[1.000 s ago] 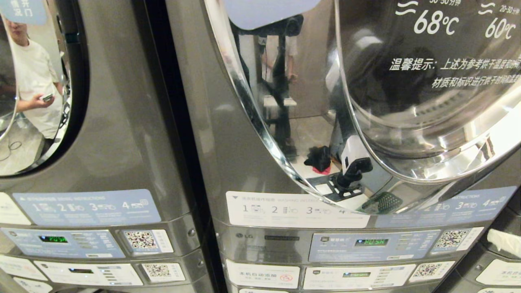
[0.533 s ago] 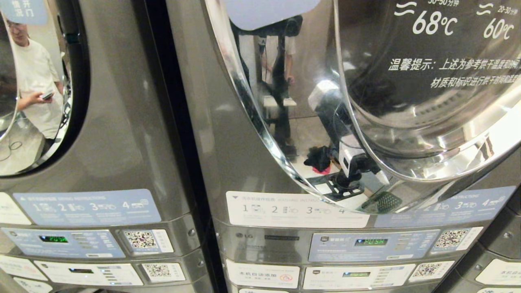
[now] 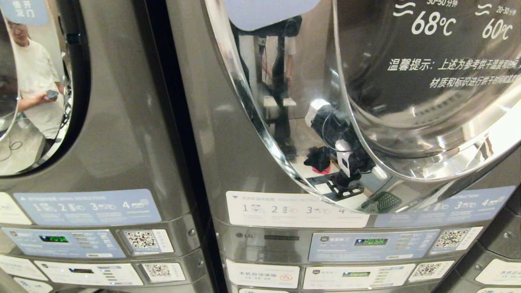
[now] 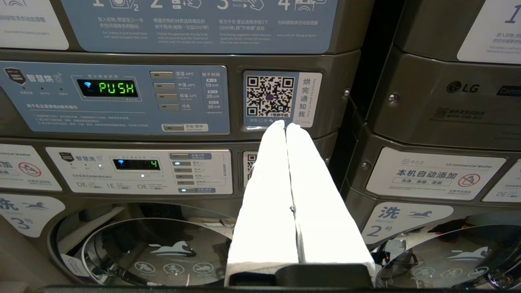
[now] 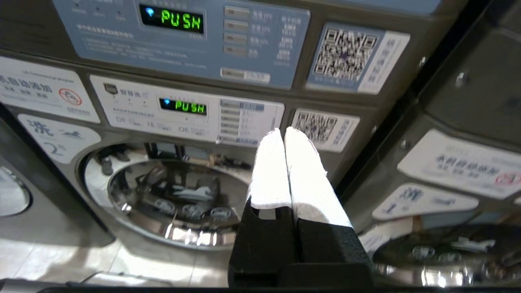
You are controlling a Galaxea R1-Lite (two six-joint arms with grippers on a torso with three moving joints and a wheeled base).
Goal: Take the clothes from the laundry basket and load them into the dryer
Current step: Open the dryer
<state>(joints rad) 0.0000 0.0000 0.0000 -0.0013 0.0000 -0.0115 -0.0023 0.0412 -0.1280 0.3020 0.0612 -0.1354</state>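
Grey steel filled the head view: at nine o'clock a neighbouring machine's porthole (image 3: 36, 93) mirrored a person in a white shirt (image 3: 34, 81); from centre to three o'clock the dryer (image 3: 228, 134) kept its chrome-ringed door (image 3: 407, 101) closed. Reflected at six o'clock of that door lay a dark heap of clothes (image 3: 318, 158). Left gripper (image 4: 286, 125) had fingers pressed together, empty, before a QR label (image 4: 270, 95). Right gripper (image 5: 283, 131) was likewise closed on nothing.

the dryer door (image 3: 407, 101) is cut off at the frame's edges.
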